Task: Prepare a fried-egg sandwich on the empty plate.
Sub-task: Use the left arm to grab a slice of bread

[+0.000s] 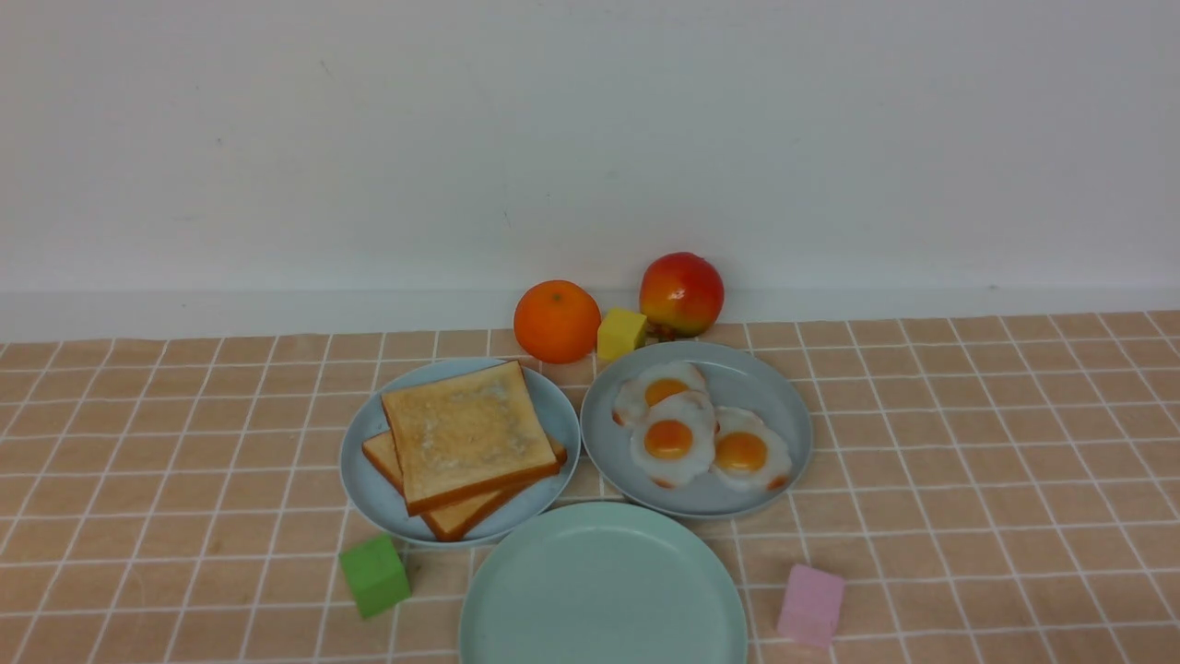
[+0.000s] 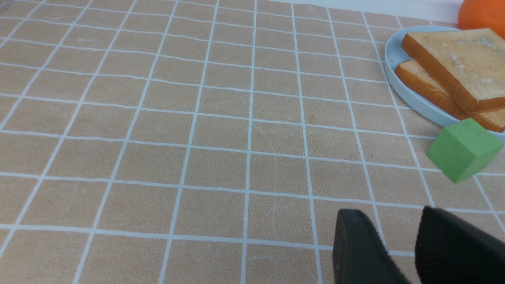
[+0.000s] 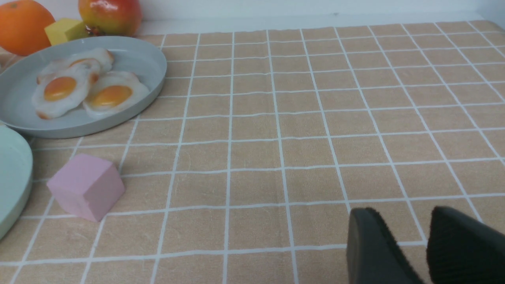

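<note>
The pale mint plate [image 1: 599, 590] lies bare at the front centre; its edge [image 3: 12, 177] also shows in the right wrist view. Two toast slices [image 1: 466, 433] are stacked on a light blue plate [image 1: 369, 498] behind it to the left. Three fried eggs [image 1: 668, 440] overlap on a grey-blue plate [image 1: 784, 397] to the right. No sandwich shows anywhere. Neither arm appears in the front view. My left gripper [image 2: 390, 213] hovers open over bare cloth, near the toast [image 2: 461, 63]. My right gripper [image 3: 400, 211] is open over bare cloth, well away from the eggs [image 3: 59, 88].
An orange [image 1: 556, 320], a yellow cube [image 1: 620, 333] and a red-yellow fruit [image 1: 681, 293] sit by the back wall. A green cube [image 1: 373, 575] lies left of the mint plate, a pink cube [image 1: 810, 604] right of it. A checked orange cloth covers the table.
</note>
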Robot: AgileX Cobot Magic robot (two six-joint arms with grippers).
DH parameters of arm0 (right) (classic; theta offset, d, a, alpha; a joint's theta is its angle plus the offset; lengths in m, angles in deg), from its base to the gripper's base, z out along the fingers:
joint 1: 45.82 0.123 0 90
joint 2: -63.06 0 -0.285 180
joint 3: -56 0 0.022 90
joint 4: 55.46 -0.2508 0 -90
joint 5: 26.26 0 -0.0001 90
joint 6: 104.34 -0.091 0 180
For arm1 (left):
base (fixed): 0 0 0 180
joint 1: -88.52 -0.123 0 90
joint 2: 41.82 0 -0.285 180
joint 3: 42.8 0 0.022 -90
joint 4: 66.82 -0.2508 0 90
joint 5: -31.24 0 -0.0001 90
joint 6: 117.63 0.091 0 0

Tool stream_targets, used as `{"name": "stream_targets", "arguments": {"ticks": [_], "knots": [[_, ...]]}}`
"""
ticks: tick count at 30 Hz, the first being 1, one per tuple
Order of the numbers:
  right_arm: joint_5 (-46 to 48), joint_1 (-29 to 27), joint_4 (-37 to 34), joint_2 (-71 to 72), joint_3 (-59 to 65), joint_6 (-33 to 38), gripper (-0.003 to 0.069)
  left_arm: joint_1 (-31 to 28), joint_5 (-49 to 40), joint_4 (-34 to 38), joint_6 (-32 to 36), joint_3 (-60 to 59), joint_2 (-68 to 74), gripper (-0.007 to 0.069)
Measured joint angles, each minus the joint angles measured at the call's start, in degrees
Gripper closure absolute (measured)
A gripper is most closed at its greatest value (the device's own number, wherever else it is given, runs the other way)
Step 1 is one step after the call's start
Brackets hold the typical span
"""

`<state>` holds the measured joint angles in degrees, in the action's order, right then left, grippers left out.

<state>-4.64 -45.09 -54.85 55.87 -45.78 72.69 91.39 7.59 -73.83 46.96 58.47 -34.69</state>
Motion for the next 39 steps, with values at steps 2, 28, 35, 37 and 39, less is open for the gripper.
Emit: {"name": "stream_targets", "arguments": {"ticks": [2,28,35,37,39], "knots": [[0.0,0.0,0.0,0.0,0.0,0.0,0.0419,0.0,0.0,-0.8,0.1,0.0,0.0,0.0386],[-22.1,0.0,0.0,0.0,0.5,-0.2,0.0419,0.0,26.7,-2.6,0.1,-0.1,0.0,0.0386],[-23.7,0.0,0.0,0.0,0.5,-0.2,0.0419,0.0,27.8,-2.6,0.0,-0.2,0.0,0.0387],[-24.3,0.0,-0.6,0.0,0.5,-0.5,0.0419,0.0,31.1,-2.2,-1.0,-0.3,0.0,0.0387],[-27.1,0.0,-1.2,0.0,0.5,-2.3,0.0419,0.0,38.2,-0.6,-5.1,-0.3,0.0,0.0387]]}}
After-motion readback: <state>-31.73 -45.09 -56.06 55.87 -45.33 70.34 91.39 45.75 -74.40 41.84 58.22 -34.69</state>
